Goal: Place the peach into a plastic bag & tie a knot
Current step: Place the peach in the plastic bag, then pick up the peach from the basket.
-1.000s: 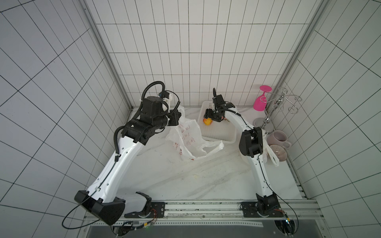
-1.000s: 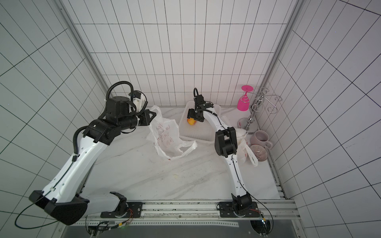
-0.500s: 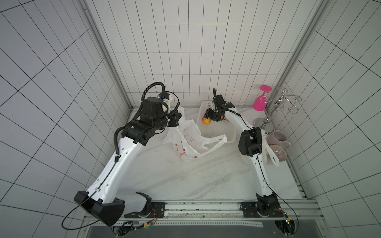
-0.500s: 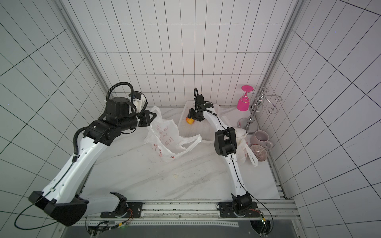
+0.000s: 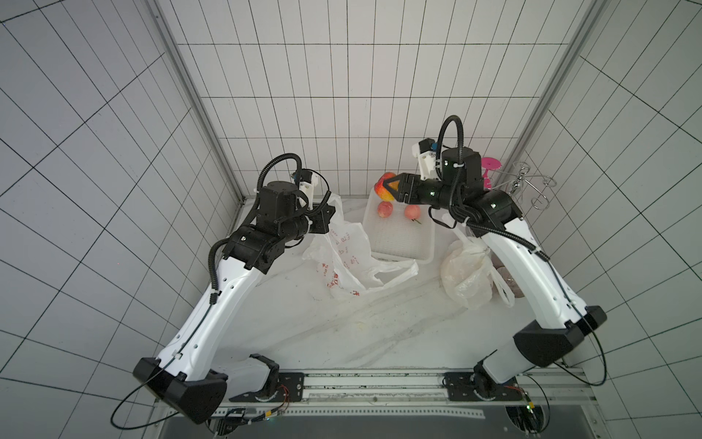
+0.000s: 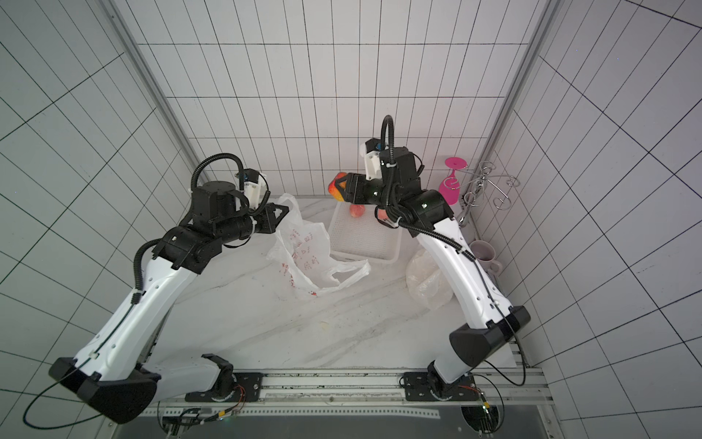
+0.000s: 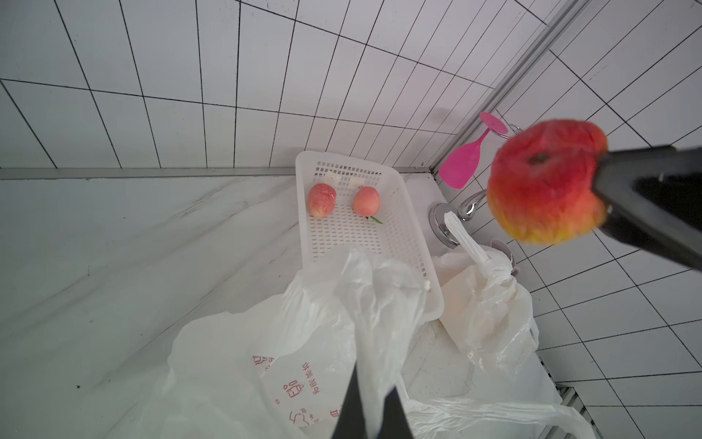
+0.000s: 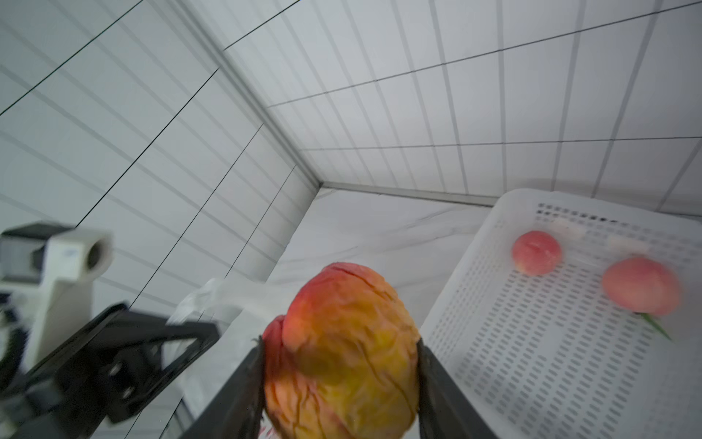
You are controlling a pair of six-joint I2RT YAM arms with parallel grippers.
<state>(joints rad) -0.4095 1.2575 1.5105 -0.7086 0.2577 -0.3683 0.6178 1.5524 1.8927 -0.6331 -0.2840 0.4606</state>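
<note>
right jaws: pinching peach (image 8: pixel 342 353) between them, held in air clear of basket (image 5: pixel 402 243) | left jaws: pressed together on plastic bag (image 5: pixel 342 247) rim, bag sagging below them onto desk (image 5: pixel 342 334)

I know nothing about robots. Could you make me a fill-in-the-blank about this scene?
The white basket holds ____ peaches.
The right arm's jaws grip another ____ in the air.
The left arm's jaws are shut on a plastic bag printed in ____.
The glass in the back corner is ____.
Missing: two, peach, red, pink.
</note>
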